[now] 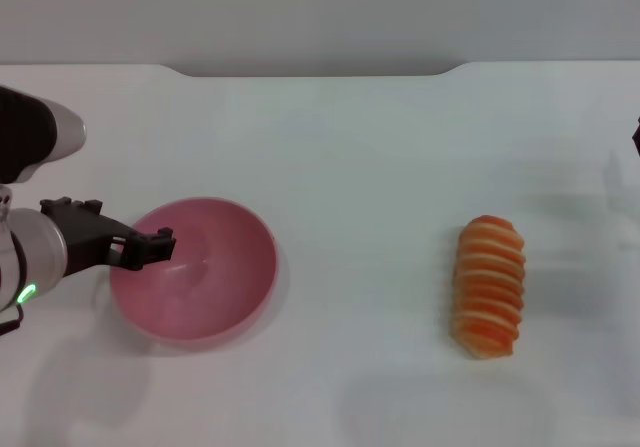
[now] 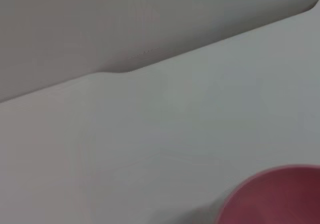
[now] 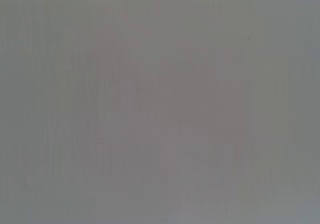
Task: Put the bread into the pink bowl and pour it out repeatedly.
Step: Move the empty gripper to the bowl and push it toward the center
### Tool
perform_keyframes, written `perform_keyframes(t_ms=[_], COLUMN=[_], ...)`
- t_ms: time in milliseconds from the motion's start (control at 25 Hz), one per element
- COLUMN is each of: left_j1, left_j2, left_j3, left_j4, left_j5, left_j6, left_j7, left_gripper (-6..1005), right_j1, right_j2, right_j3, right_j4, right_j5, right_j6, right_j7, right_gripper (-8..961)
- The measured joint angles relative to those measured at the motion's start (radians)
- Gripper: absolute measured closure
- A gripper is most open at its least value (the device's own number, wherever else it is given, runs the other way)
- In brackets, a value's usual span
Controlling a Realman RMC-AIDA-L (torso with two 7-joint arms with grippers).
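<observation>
Looking down in head view: pink bowl (image 1: 195, 270) upright on white table (image 1: 360, 167), empty. Left gripper (image 1: 158, 246) positioned over bowl's left rim; whether fingers are parted or clenched cannot be told. Bread (image 1: 488, 285) laid flat well to right, far from that gripper. Right arm barely glimpsed at right edge.

Left wrist view: only arc of pink bowl (image 2: 280, 196) and table seen.

Right wrist view: blank grey surface only.

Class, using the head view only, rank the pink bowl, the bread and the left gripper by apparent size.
1. pink bowl
2. bread
3. left gripper, though it sits above the bowl's rim, nearer the camera, so its rank is less certain.
</observation>
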Motion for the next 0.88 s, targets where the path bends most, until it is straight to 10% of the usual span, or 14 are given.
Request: perform_keyframes(t_ms=[880], left_j1=[-0.002], left_j2=[-0.002], left_j3=[0.016], left_j4=[-0.094], left_j5=[-0.001], left_j6=[0.052], left_j7=[-0.031], left_gripper=[148], right_j1=[0.010], right_j2=[0.000], right_j3=[-0.008], right_j4=[0.000], right_j5=[0.000], right_j6=[0.021], right_j7=[0.000], right_gripper=[411])
